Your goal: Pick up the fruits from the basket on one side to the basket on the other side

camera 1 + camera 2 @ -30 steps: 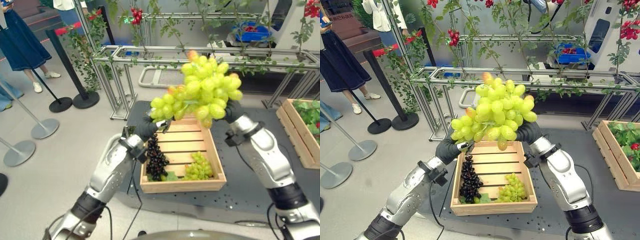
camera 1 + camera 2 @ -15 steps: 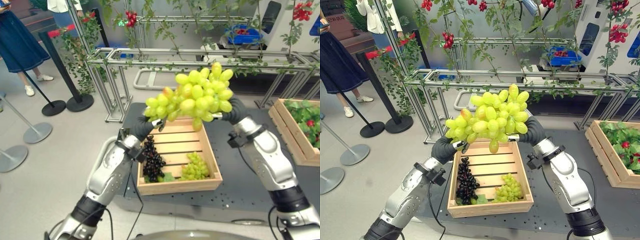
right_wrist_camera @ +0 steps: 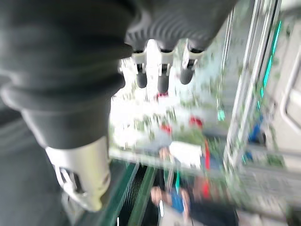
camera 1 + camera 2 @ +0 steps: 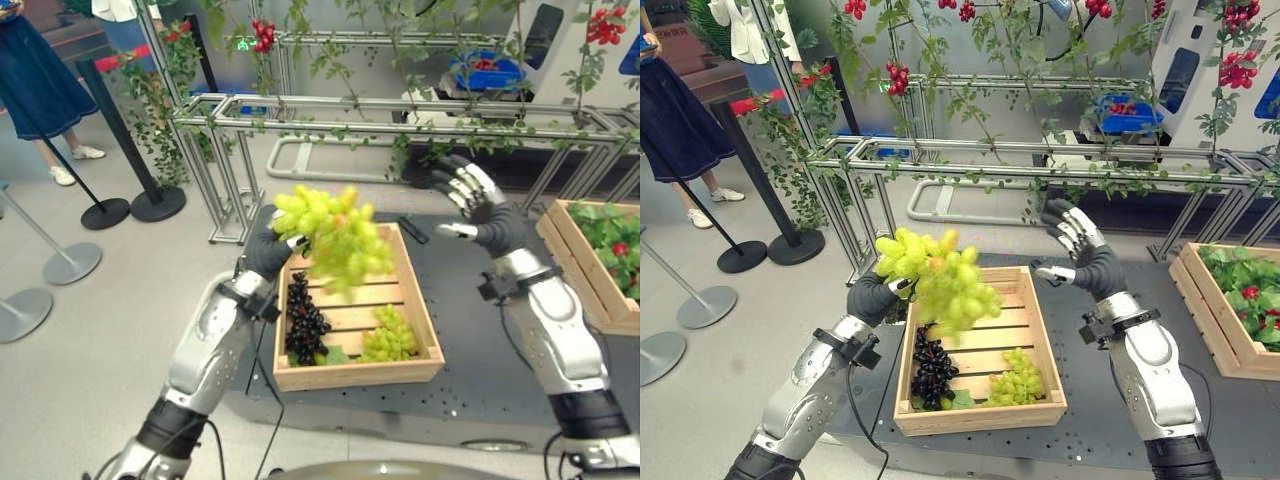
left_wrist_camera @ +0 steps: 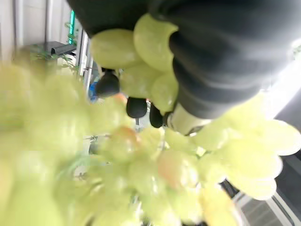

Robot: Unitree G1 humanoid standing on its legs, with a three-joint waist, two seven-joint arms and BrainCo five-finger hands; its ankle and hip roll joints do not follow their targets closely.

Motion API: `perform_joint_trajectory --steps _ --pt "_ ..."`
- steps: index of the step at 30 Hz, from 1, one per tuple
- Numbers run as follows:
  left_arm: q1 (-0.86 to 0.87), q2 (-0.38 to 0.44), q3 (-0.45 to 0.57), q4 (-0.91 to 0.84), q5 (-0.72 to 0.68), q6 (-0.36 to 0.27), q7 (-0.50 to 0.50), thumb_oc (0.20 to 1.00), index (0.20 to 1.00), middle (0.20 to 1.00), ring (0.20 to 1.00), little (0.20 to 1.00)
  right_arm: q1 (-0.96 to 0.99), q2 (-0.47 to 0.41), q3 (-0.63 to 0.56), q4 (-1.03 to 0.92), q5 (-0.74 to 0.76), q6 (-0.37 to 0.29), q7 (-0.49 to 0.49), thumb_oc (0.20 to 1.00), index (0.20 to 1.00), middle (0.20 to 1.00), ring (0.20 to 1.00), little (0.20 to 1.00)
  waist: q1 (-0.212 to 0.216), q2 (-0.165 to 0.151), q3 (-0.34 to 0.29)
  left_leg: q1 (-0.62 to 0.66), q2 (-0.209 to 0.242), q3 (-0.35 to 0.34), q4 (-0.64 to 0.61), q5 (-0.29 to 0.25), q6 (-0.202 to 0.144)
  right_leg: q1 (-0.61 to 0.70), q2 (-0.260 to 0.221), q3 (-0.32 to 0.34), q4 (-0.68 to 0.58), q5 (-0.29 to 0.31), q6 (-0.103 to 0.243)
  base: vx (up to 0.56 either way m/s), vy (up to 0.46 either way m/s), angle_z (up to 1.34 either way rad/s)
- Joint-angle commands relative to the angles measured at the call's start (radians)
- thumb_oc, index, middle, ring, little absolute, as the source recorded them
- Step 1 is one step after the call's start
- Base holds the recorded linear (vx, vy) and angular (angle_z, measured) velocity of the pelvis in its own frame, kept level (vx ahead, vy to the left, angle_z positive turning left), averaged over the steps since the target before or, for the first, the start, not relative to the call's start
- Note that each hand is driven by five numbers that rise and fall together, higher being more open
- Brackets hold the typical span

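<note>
One grape bunch (image 4: 335, 240) — left robot hand (image 4: 268, 250) gripping

Yellow-green grape bunch (image 4: 330, 240), dark purple grapes (image 4: 305, 320) and pale green grapes (image 4: 392, 335) in a light wooden crate (image 4: 355, 372).

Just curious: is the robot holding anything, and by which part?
The left robot hand holds the green grape bunch by its upper end. The right robot hand holds nothing.
</note>
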Motion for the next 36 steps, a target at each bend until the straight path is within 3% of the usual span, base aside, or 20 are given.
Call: perform_joint_trajectory --steps 1,7,16,26,30,33,34,36 --pt "-0.051 -0.011 0.061 -0.071 -0.015 -0.115 0.024 0.2 0.2 0.2 0.2 0.2 -0.029 0.002 -0.046 0.006 -0.074 -0.084 -0.083 1.0 1.0 1.0 1.0 1.0 -0.002 -0.04 -0.01 0.05 -0.03 0.005 0.029 -0.113 0.032 0.041 -0.045 -0.007 0.037 -0.088 0.084 0.0 0.0 0.0" --pt "-0.044 -0.022 0.074 -0.094 0.003 -0.111 0.025 0.2 0.2 0.2 0.2 0.2 0.008 -0.033 -0.034 0.091 -0.161 -0.031 -0.085 1.0 1.0 1.0 1.0 1.0 -0.008 -0.04 -0.008 0.054 -0.031 0.009 0.025 -0.113 0.033 0.04 -0.043 0.0 0.039 -0.09 0.084 0.0 0.0 0.0" --pt "-0.039 -0.021 0.09 -0.1 0.034 -0.126 0.043 0.2 0.2 0.2 0.2 0.2 0.026 -0.005 -0.03 0.116 -0.128 -0.034 -0.086 1.0 1.0 1.0 1.0 1.0 -0.007 -0.04 0.005 0.046 -0.036 0.005 0.025 -0.113 0.039 0.027 -0.049 0.003 0.046 -0.087 0.087 -0.01 0.008 -0.01" --pt "0.018 0.006 0.197 -0.084 0.118 -0.169 0.102 0.2 0.2 0.2 0.2 0.2 0.059 0.06 -0.012 0.131 -0.113 -0.054 -0.104 1.0 1.0 1.0 1.0 1.0 0.046 -0.067 0.014 0.016 -0.073 -0.034 0.073 -0.142 0.066 0.023 -0.083 -0.018 0.099 -0.099 0.093 -0.02 0.055 0.05" --pt "0.076 0.023 0.279 -0.085 0.161 -0.173 0.131 0.2 0.2 0.2 0.2 0.2 0.105 0.099 0.017 0.123 -0.112 -0.047 -0.087 1.0 1.0 1.0 1.0 1.0 0.077 -0.075 0.018 0.007 -0.101 -0.066 0.084 -0.149 0.085 0.001 -0.117 -0.031 0.195 -0.123 0.094 -0.02 0.104 0.2" --pt "0.113 0.025 0.357 -0.084 0.2 -0.184 0.159 0.2 0.2 0.2 0.2 0.2 0.121 0.123 0.04 0.107 -0.132 -0.037 -0.065 1.0 1.0 1.0 1.0 1.0 0.112 -0.062 0.042 0.002 -0.126 -0.115 0.09 -0.142 0.112 -0.067 -0.159 -0.009 0.394 -0.16 0.096 -0.07 0.128 0.33" --pt "0.113 0.025 0.357 -0.084 0.2 -0.184 0.159 0.2 0.2 0.2 0.2 0.2 0.121 0.123 0.04 0.107 -0.132 -0.037 -0.065 1.0 1.0 1.0 1.0 1.0 0.111 -0.063 0.041 0.0 -0.126 -0.115 0.091 -0.141 0.112 -0.069 -0.16 -0.009 0.394 -0.16 0.096 -0.05 0.032 0.42" --pt "0.103 0.029 0.361 -0.078 0.216 -0.195 0.176 0.2 0.2 0.2 0.2 0.2 0.123 0.13 0.051 0.104 -0.139 -0.044 -0.068 1.0 1.0 1.0 1.0 1.0 0.104 -0.058 0.044 -0.012 -0.133 -0.18 0.091 -0.129 0.116 -0.094 -0.077 0.104 0.469 -0.211 0.089 -0.03 -0.013 0.71"
